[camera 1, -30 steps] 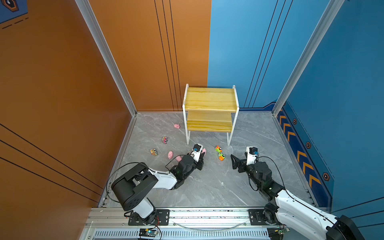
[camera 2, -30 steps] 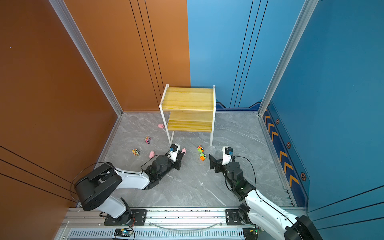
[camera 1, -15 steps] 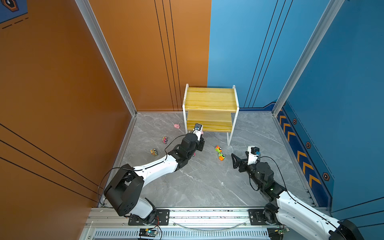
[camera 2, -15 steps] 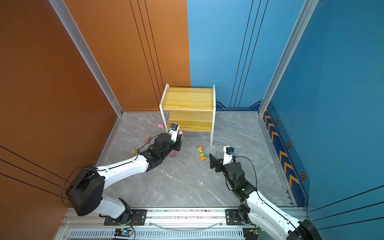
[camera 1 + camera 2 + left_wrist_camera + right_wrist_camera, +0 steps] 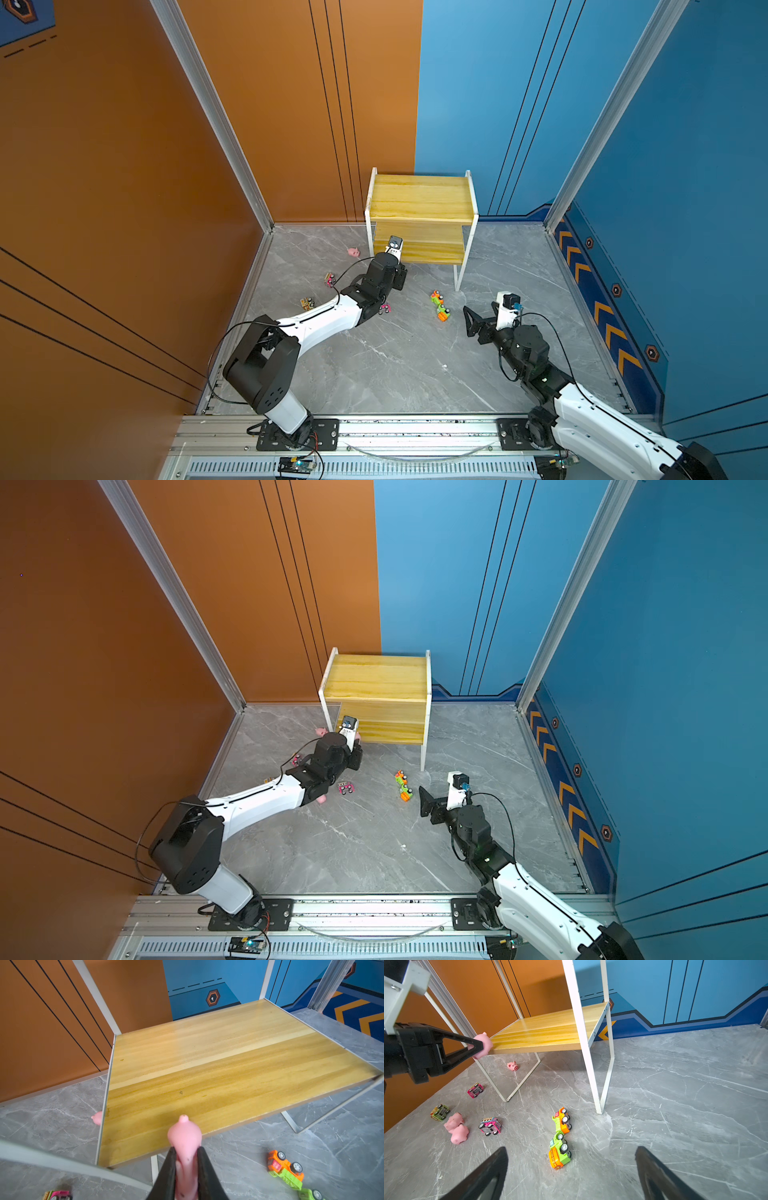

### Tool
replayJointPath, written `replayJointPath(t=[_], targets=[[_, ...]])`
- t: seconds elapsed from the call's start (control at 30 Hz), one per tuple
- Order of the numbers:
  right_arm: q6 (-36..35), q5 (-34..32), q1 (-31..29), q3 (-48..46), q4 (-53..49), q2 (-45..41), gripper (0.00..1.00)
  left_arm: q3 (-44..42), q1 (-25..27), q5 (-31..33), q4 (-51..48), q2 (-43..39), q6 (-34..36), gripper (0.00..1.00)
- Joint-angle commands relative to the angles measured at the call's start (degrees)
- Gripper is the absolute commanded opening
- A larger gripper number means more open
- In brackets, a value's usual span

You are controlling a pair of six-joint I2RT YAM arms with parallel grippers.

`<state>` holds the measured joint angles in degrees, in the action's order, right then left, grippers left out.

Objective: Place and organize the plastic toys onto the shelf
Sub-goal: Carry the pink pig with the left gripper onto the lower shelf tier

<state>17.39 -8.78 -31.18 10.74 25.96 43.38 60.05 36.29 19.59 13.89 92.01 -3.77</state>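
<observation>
Left hand clamped on squashed, glossy pink pig, at front edge of lower board of shelf, up from bench level a second ago, right hand spread wide, empty, unmoved

L arm outstretched, L end effector pinched tight — R end effector low, agape

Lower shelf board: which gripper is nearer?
Left. The left gripper, shut on a pink pig, is at the lower board's front edge; the right gripper hovers open near orange-green cars.
</observation>
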Motion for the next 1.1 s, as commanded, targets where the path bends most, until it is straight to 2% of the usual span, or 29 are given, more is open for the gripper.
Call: replayJointPath(t=[0.0,0.33,0.73,1.07], targets=[[-1.30,0.19,-0.27,-0.11,-0.95,-0.31,0.96,2.72,-1.00,1.52,0.26,0.82,1.44,0.19],[-1.30,0.47,-0.29,-0.02,-0.07,1.10,0.96,6.94,-1.92,3.37,0.52,5.06,1.90,0.20],[-1.31,0.40,-0.20,-0.11,0.68,2.14,0.97,9.45,-2.31,8.91,1.45,8.18,1.62,0.20],[-1.13,0.60,-0.19,0.01,1.29,2.88,0.96,10.17,-3.07,8.86,1.32,9.46,1.30,0.23]])
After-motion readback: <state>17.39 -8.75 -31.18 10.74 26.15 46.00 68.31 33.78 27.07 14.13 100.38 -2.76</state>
